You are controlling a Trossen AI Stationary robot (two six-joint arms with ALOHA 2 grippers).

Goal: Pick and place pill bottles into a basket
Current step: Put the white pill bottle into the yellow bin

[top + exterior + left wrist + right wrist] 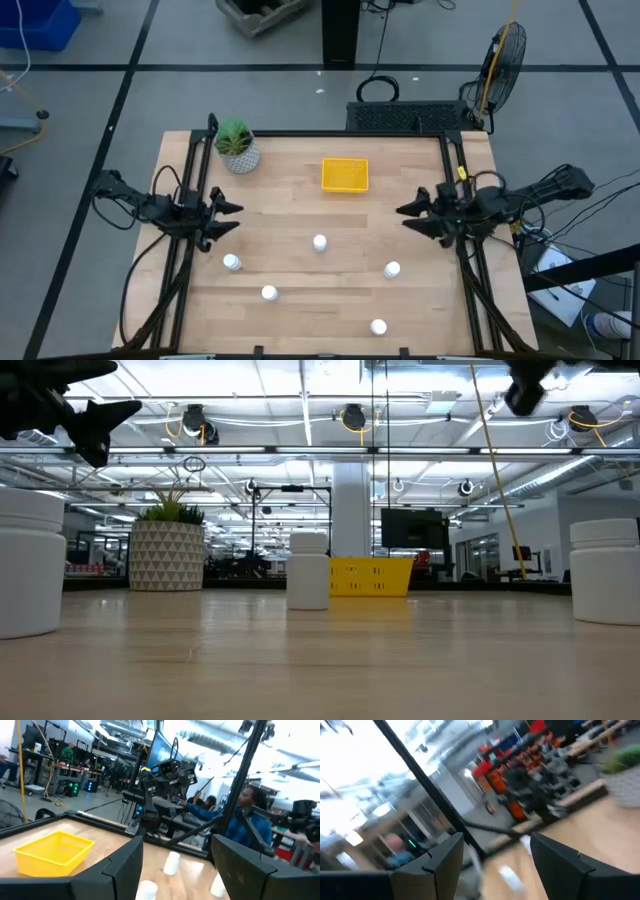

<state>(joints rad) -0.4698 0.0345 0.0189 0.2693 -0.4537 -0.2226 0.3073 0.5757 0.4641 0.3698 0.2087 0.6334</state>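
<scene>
Several small white pill bottles stand upright on the wooden table: one at the middle [320,242], one at the left [232,263], one near the front left [269,293], one at the right [392,269], one at the front right [378,326]. The yellow basket [345,174] sits at the far middle; it also shows in the left wrist view [52,852] and the low view [370,576]. My left gripper [235,219] is open and empty at the table's left edge. My right gripper [405,216] is open and empty at the right edge.
A white pot with a green plant [238,148] stands at the far left of the table. Dark frame rails [190,180] run along the table's left and right edges. A person in blue [240,815] is beyond the table's right side.
</scene>
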